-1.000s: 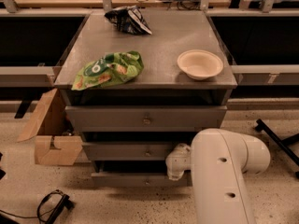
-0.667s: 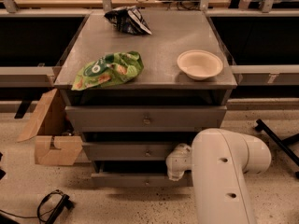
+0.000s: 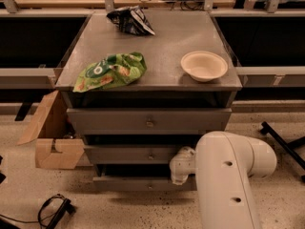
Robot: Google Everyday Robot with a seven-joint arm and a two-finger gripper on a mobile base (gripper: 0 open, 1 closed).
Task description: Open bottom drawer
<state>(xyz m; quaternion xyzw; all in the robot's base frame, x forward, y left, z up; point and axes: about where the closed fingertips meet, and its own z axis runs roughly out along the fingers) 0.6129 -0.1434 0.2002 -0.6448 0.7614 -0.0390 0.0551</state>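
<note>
The gripper [image 3: 180, 170] is hanging low at the near right of the grey cabinet [image 3: 157, 37], just above the right part of the bottom drawer [image 3: 133, 183]. The white arm [image 3: 228, 175] is bending in from the near right. Whether the gripper is open or closed cannot be told. It is sitting right of the small knob [image 3: 150, 186], probably because it is working the drawer's top edge rather than the knob. A dark gap is showing above the front, suggesting the drawer is barely out. The green bag [image 3: 112, 70] and bowl [image 3: 204, 66] are resting on top, out of the pull's way.
</note>
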